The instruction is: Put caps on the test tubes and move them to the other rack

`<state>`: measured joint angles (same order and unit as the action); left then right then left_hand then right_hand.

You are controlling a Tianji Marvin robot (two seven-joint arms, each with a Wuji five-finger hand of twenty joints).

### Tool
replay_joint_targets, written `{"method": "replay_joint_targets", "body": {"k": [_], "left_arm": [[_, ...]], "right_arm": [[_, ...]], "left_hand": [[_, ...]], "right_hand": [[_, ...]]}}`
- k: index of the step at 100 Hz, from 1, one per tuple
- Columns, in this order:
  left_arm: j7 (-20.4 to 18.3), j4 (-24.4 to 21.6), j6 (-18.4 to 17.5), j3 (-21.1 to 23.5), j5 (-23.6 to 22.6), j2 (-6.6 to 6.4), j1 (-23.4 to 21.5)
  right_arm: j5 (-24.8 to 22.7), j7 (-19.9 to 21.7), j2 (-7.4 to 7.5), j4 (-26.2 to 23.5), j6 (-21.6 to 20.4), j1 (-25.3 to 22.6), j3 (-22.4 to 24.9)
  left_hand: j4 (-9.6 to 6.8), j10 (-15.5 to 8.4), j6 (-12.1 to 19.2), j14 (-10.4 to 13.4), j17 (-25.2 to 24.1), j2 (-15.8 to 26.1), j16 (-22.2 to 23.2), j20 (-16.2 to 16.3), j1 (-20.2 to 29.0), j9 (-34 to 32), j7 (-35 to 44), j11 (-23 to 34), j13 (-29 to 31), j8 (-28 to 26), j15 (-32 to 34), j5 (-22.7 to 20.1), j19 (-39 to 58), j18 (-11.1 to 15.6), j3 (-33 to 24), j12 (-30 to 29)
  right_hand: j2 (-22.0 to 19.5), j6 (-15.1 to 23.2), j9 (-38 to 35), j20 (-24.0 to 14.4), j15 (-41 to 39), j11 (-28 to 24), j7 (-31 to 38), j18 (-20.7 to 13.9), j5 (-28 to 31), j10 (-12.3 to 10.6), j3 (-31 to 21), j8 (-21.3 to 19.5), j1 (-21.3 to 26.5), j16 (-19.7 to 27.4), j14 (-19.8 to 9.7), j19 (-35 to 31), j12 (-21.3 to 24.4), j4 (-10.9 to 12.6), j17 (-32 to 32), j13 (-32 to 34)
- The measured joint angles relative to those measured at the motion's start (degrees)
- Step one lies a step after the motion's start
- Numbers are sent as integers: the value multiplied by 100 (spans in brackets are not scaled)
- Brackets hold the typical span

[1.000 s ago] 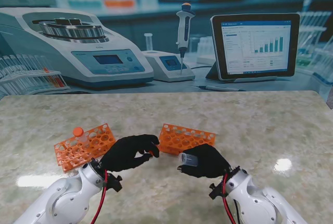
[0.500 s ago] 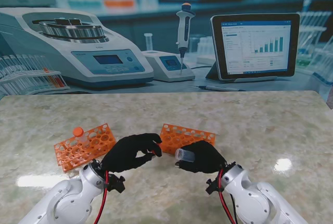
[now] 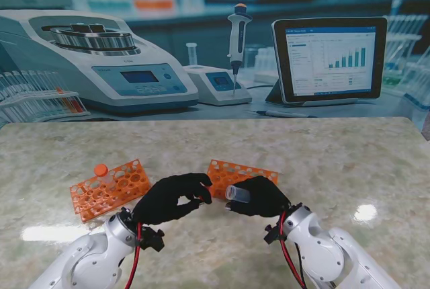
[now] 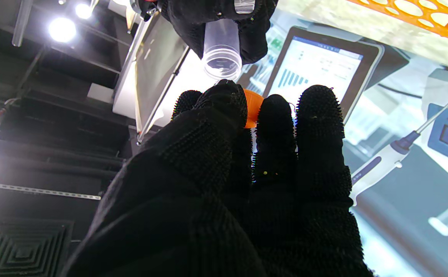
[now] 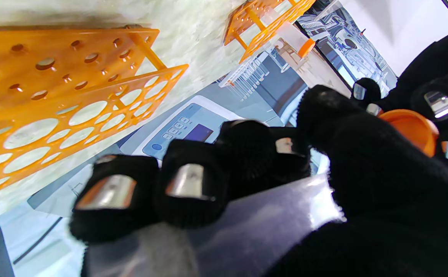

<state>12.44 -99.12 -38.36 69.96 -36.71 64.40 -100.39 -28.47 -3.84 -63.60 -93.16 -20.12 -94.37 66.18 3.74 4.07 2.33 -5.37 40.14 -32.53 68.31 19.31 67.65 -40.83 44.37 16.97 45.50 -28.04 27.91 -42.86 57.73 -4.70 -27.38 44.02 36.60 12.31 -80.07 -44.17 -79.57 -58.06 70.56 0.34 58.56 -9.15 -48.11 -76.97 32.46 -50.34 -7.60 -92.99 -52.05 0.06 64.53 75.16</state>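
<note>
Nearest the robot, both black-gloved hands hovered over the marble-patterned table (image 3: 349,161), close together and not quite touching. The left hand (image 3: 168,197) had its fingers curled in and pinched a small orange cap (image 4: 253,107) at its fingertips; from the stand's view the cap was almost hidden, but the left wrist camera showed it peeking between thumb and fingers. The right hand (image 3: 263,196) was closed around a clear test tube (image 3: 238,193), which lay nearly level, its open threaded mouth pointed toward the left hand and the cap. In the left wrist view the tube's mouth sat just beside the cap, with a small gap between them. Just behind the right hand stood the right-hand orange rack (image 3: 240,171), its holes empty as far as I could see. Farther to the left and well apart from it stood the second orange rack (image 3: 111,189), tilted slightly in view, with one capped test tube (image 3: 101,172) upright in a hole near the middle of its back edge, its orange top clearly showing. Beyond the table's far edge stretched a laboratory backdrop: a large centrifuge (image 3: 94,57) on the left, a pipette (image 3: 237,37) upright on a small console near the middle, a tablet (image 3: 329,59) showing a bar chart on the right, and a pen (image 3: 282,113) lying in front of it.
</note>
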Motion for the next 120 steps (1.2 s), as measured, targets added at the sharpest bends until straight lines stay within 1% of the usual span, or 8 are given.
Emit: {"method": "replay_joint_targets", "body": {"k": [67,120], "left_arm": [[94,-154,-183,-10,-46,23,-163],[20,-186,-321,41,-5,25,-248]], "right_arm": [[186,130,-28,265,365,456,-193],[221,167,-35,320,452,542,-203]], "left_hand": [[0,0,-9,0,0,3,29,0,3,53,2,17,0,-2,-3,0,-13,-2,0,0],[-1,0,-12,-1,0,5,38,0,5,54,5,22,0,-61,-2,0,-50,-3,0,1]], "right_hand": [[0,-1,0,0,0,0,0,0,3,0,0,-1,1,0,1,0,-1,0,0,-1],[0,-1,0,0,0,1,0,0,18,2,0,-2,2,0,1,0,-1,0,0,-1]]}}
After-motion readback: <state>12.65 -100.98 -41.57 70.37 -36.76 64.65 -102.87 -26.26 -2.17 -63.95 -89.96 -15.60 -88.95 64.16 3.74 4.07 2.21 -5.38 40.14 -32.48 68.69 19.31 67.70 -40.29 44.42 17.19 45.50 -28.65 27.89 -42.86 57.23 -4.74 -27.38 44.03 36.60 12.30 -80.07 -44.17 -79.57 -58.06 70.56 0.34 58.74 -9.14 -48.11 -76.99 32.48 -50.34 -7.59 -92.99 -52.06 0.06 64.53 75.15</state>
